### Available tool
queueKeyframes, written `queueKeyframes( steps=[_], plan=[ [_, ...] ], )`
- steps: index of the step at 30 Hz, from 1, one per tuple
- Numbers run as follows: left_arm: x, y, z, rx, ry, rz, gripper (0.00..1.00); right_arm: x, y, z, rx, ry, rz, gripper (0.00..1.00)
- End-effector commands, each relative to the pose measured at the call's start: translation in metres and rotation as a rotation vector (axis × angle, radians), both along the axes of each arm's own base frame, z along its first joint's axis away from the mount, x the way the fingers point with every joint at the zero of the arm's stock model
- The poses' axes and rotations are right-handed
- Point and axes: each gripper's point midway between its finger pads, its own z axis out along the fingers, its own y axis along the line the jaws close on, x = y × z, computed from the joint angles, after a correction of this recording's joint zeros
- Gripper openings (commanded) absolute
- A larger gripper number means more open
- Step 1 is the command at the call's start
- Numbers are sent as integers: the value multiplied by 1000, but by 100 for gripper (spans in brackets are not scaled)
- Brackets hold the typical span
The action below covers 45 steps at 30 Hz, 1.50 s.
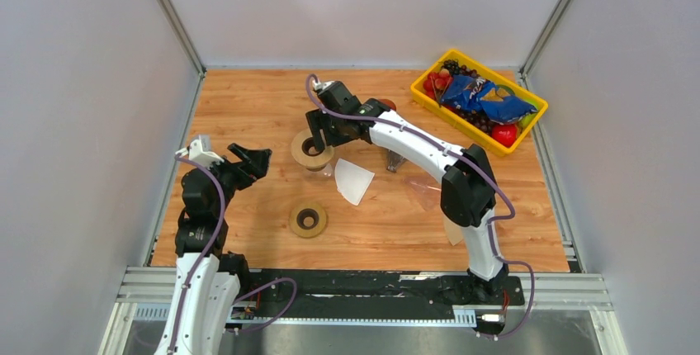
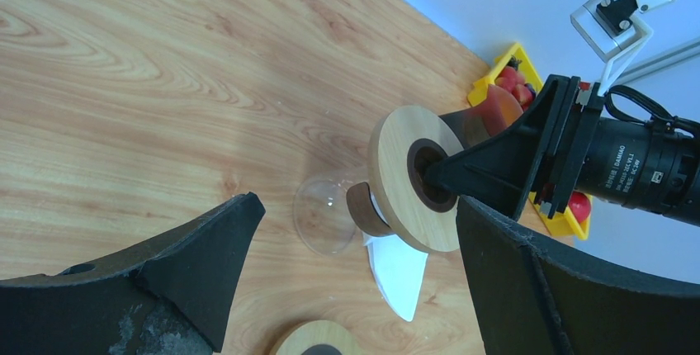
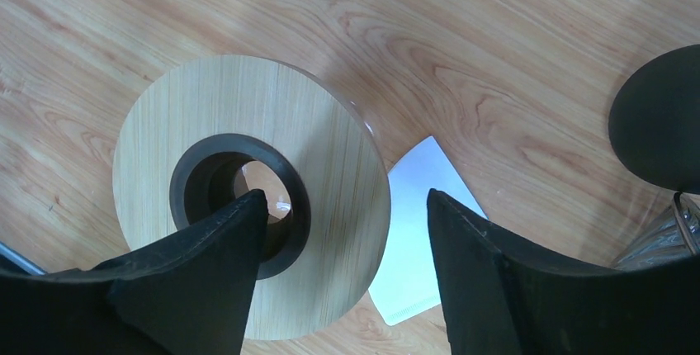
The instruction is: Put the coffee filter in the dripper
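The dripper (image 1: 300,153), a wooden disc with a dark centre hole over a clear glass cone, stands mid-table; it also shows in the left wrist view (image 2: 398,161) and the right wrist view (image 3: 165,124). The white paper filter (image 1: 353,180) lies flat on the table just right of it, seen too in the left wrist view (image 2: 398,268) and the right wrist view (image 3: 421,231). My right gripper (image 1: 316,142) (image 3: 338,202) is open over the dripper, one finger in the hole, the other outside the rim above the filter. My left gripper (image 1: 252,159) (image 2: 355,206) is open and empty, left of the dripper.
A second wooden ring (image 1: 308,219) (image 2: 318,340) lies nearer the arms. A dark-topped glass vessel (image 1: 395,160) (image 3: 660,124) stands right of the filter. A yellow bin (image 1: 419,93) of snacks and fruit sits at the back right. Grey walls enclose the table.
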Motion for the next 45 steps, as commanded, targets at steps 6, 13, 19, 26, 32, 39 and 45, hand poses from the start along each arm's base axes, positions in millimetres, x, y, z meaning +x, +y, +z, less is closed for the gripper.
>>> queueKeyframes(
  steps=[6,13,19,26,32,39,45],
  plan=[
    [3,-1,8,-5,-15,-5,100,19,-9,84,67,-200,-39,84],
    [2,-1,9,2,-16,-12,100,12,-74,132,63,-353,-242,100],
    [3,-2,8,-2,-15,-12,100,-14,-172,110,84,-344,-511,100],
    [5,-5,5,-14,-9,-29,100,-55,-265,67,214,-246,-705,100],
    [11,-4,-2,-15,20,-26,100,-84,-295,29,219,-219,-796,100],
    [12,-5,-4,-14,28,-30,100,-87,-272,-13,204,-116,-683,95],
    [11,-5,-4,-16,25,-31,100,-84,-244,-39,248,-35,-577,82]
  ],
)
